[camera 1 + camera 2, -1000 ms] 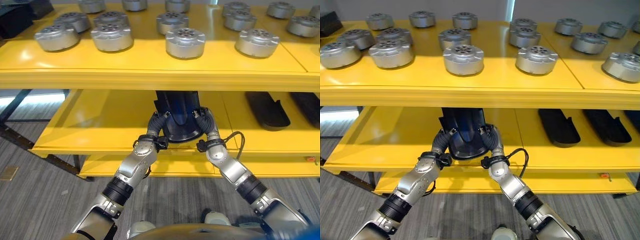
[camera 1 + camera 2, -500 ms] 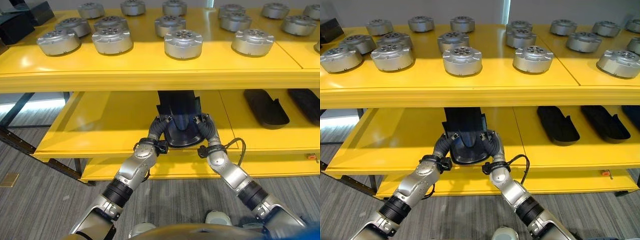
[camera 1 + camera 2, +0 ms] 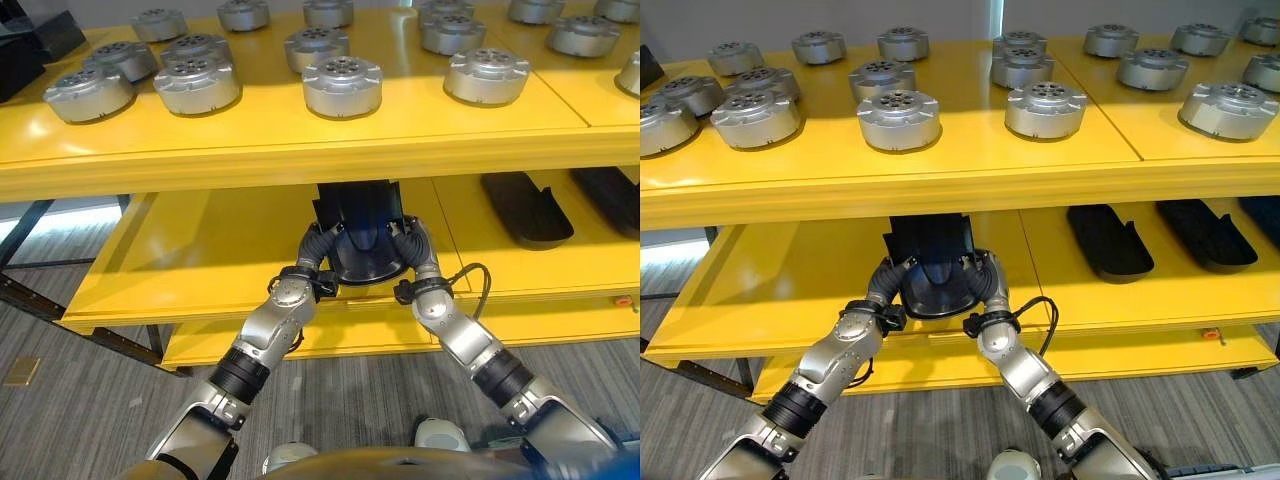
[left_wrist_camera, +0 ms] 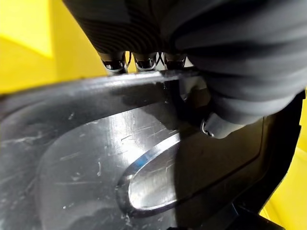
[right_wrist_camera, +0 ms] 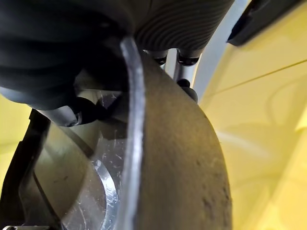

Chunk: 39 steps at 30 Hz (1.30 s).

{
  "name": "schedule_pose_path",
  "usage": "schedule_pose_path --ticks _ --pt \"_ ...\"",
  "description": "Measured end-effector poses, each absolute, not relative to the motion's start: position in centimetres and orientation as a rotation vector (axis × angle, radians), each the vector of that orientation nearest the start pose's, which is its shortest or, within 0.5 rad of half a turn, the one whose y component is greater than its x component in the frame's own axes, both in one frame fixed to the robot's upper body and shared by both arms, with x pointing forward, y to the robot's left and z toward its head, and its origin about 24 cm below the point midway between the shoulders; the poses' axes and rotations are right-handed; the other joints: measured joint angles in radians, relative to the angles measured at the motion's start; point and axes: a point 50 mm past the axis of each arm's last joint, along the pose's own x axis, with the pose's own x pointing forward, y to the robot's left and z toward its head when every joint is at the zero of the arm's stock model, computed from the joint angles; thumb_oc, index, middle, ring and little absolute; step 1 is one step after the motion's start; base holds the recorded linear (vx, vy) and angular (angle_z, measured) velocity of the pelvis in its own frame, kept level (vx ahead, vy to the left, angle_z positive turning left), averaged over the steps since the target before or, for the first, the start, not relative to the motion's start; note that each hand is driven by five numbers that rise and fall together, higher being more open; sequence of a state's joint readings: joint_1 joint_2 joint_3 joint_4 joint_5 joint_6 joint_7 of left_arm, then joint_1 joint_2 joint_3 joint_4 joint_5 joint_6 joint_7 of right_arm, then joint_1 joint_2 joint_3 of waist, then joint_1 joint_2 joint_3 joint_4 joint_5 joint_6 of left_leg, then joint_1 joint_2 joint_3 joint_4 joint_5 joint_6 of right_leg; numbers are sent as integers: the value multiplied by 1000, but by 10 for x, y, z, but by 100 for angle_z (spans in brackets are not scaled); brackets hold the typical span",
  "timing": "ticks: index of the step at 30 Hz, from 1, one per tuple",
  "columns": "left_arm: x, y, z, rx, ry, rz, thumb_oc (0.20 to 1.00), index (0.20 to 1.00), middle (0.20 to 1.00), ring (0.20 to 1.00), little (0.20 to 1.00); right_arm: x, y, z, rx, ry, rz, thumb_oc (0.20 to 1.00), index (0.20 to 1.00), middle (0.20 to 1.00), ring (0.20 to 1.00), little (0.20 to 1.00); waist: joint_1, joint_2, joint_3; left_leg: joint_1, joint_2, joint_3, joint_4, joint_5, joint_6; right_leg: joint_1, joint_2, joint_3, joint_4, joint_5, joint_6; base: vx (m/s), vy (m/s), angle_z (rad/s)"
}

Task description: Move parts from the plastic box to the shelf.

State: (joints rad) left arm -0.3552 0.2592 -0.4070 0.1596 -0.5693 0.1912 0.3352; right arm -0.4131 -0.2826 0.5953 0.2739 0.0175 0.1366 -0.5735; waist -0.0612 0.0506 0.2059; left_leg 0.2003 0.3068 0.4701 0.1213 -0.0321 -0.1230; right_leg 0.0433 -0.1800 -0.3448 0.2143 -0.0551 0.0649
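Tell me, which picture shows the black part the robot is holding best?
The right eye view: the black part sits on the lower shelf between the left hand and right hand. The wrist views show just its scratched surface close up.

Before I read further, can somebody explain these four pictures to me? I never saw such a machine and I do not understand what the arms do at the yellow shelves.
This is a humanoid robot with two silver-grey arms. Two pictures come from a camera pair on its head, looking down at the work; the other two come from cameras on its wrists, very close to each hand. The left hand and the right hand grip a dark plastic part from both sides, thumb on the inside and fingers over its rim, at the lower shelf. The wrist views show the part's scratched, glossy inner face. On the upper shelf stand many round metal parts. To the robot's right on the lower shelf lie more black parts of the same kind.
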Motion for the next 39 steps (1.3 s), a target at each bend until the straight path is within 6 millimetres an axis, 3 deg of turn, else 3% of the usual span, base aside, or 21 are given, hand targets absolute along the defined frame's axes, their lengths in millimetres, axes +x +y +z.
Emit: schedule_pose_path --ticks 7,11,17,18,22,27,31,36,39 --pt "321 104 68 -72 203 -120 200 200 200 200 200 321 -85 57 -463 -24 -51 200 200 200 200 200 29 -13 28 -52 36 -46 60 -22 -33 -51 0 -15 112 -59 -18 77 -80 8" --pt "338 106 92 -34 136 -125 200 200 200 200 200 336 -78 78 -462 -81 -108 200 200 200 200 200 52 -35 56 -194 55 -77 136 -15 -40 -183 -3 -16 177 -61 -39 -89 -59 5" --pt "356 108 127 14 40 -135 200 200 200 200 200 353 -74 110 -473 -161 -175 200 200 200 200 200 55 -38 134 -297 60 -100 191 -14 -42 -271 -18 -18 220 -55 -53 -164 -18 4" --pt "362 107 142 32 -2 -139 200 200 200 200 200 360 -74 122 -472 -190 -197 200 200 200 200 200 52 -38 160 -327 59 -108 208 -14 -41 -298 -25 -19 232 -52 -58 -179 13 4" --pt "371 104 169 52 -75 -142 200 200 200 200 200 369 -73 147 -459 -257 -233 200 200 200 200 200 49 -39 200 -394 59 -111 243 -15 -40 -371 -33 -4 264 -49 -62 -235 34 -3" --pt "387 95 225 93 -222 -142 200 200 200 200 200 386 -76 200 -442 -377 -327 200 200 200 200 200 31 -51 310 -519 57 -119 285 -6 -31 -499 -50 10 310 -33 -81 -232 36 -1" --pt "393 92 242 116 -269 -124 200 200 200 200 200 391 -79 215 -417 -402 -353 200 200 200 200 200 14 -58 355 -580 51 -119 282 14 -26 -566 -56 11 319 -24 -90 -191 7 1" --pt "394 87 264 136 -344 -126 200 200 200 200 200 393 -87 236 -409 -473 -370 200 200 200 200 200 -5 -58 355 -607 52 -113 277 16 -27 -599 -54 15 318 -24 -90 -42 -11 -2" --pt "394 87 266 137 -349 -125 200 200 200 200 200 393 -88 236 -412 -486 -368 200 200 200 200 200 -9 -58 355 -603 52 -107 270 16 -27 -601 -50 23 316 -24 -91 -3 -6 -3"
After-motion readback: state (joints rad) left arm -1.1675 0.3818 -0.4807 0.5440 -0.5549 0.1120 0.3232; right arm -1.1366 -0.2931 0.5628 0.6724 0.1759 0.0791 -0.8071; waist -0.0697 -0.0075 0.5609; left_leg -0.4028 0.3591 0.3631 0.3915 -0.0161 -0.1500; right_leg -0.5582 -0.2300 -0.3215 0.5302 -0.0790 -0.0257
